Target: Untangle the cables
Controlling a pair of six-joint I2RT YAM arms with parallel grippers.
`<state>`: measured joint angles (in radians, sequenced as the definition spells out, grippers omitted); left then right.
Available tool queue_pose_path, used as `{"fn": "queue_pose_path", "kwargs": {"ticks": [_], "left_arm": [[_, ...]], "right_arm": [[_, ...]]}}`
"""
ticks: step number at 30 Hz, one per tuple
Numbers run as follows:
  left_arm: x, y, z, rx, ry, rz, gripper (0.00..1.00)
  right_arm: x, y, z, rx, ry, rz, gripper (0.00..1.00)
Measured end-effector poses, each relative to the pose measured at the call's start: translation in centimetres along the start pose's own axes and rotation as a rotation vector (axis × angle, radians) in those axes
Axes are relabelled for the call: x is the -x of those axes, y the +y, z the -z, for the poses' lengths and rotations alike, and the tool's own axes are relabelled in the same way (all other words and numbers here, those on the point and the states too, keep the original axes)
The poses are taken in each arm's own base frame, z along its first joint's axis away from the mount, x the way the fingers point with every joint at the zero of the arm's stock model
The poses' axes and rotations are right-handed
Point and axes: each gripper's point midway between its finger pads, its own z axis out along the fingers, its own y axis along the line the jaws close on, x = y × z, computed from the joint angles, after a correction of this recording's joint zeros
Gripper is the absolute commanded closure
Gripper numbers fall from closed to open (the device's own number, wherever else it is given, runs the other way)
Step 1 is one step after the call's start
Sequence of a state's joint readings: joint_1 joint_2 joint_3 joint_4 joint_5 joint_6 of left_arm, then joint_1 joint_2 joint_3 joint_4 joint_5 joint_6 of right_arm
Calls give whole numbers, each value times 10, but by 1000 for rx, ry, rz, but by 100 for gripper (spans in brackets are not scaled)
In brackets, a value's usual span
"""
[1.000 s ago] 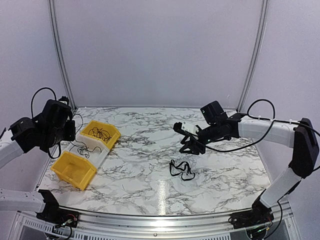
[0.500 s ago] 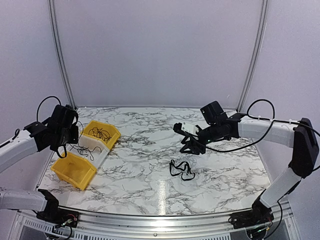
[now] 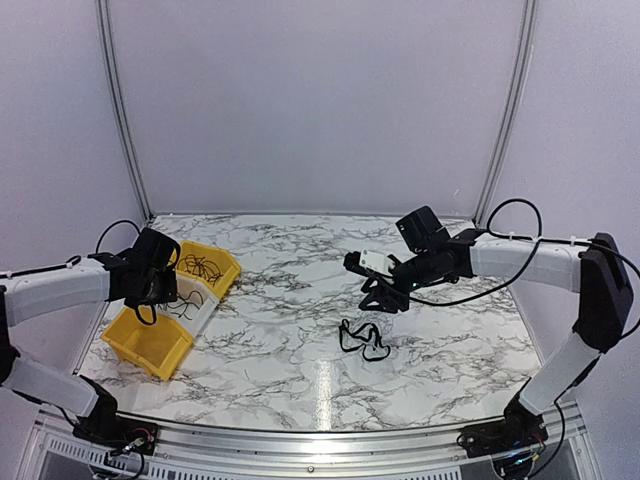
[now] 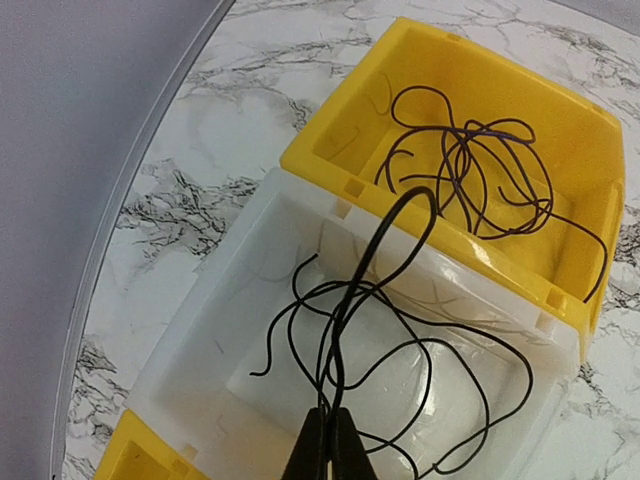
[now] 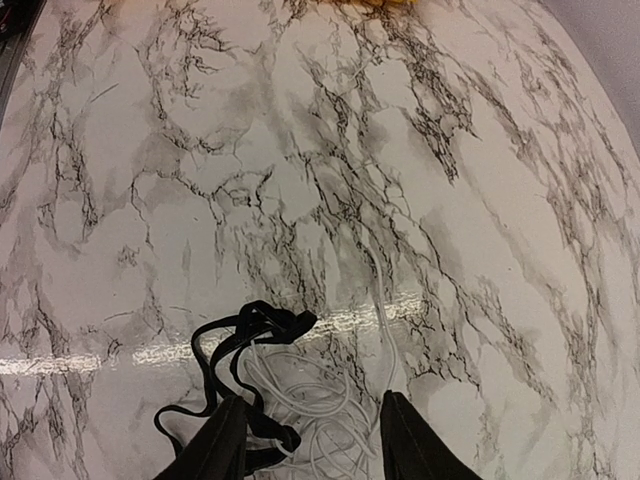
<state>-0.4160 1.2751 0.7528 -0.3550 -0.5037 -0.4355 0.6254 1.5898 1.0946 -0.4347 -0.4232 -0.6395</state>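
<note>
as my left claw (image 4: 325, 447) hangs over the white bin (image 4: 200, 340), it is clenched on a thin black cable (image 4: 400, 300). the cable's loops spread out inside that bin, and one long loop rises toward the far wall. touching the white bin's far side is a yellow bin (image 4: 400, 70) holding a tangle (image 4: 470, 170) of thin dark wire. a second yellow bin (image 3: 150, 340) sits against the white bin's near side. well to the right of the white bin, on the marble table (image 3: 300, 300), lie flat black loops (image 5: 215, 345) with a pale wire (image 5: 300, 400) coiled against them. my right claw (image 5: 312, 400) hovers over these with its fingers spread, grasping nothing.
</note>
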Motion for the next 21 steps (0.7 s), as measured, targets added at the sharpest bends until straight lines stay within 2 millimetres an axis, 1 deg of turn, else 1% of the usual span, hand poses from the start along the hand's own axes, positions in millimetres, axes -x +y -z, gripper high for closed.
{"fn": "queue_pose_path", "kwargs": {"ticks": [3,6,13,14,16,17,19,21], "left_arm": [[-13,-8,-13,-10,54,7,100],[-23,-12,-21,-10,93,12,100],[-25,-14,-23,-17,102,35,100],[-26,-15,-23,-20,106,33,93],[-27,-18,-23,-34,120,27,73],[-26,-19,-22,-41,125,20,66],[-19,-22,-17,-53,125,21,57],[-6,-22,-6,-69,104,31,48]], "right_arm": [[0,0,0,-2,2,4,54],[-1,-1,0,-4,4,10,54],[0,2,-1,0,5,25,53],[1,2,-1,1,5,26,54],[1,3,-2,3,5,29,54],[1,4,-2,5,6,29,54],[1,5,-2,7,7,30,54],[1,6,-3,10,9,31,54]]}}
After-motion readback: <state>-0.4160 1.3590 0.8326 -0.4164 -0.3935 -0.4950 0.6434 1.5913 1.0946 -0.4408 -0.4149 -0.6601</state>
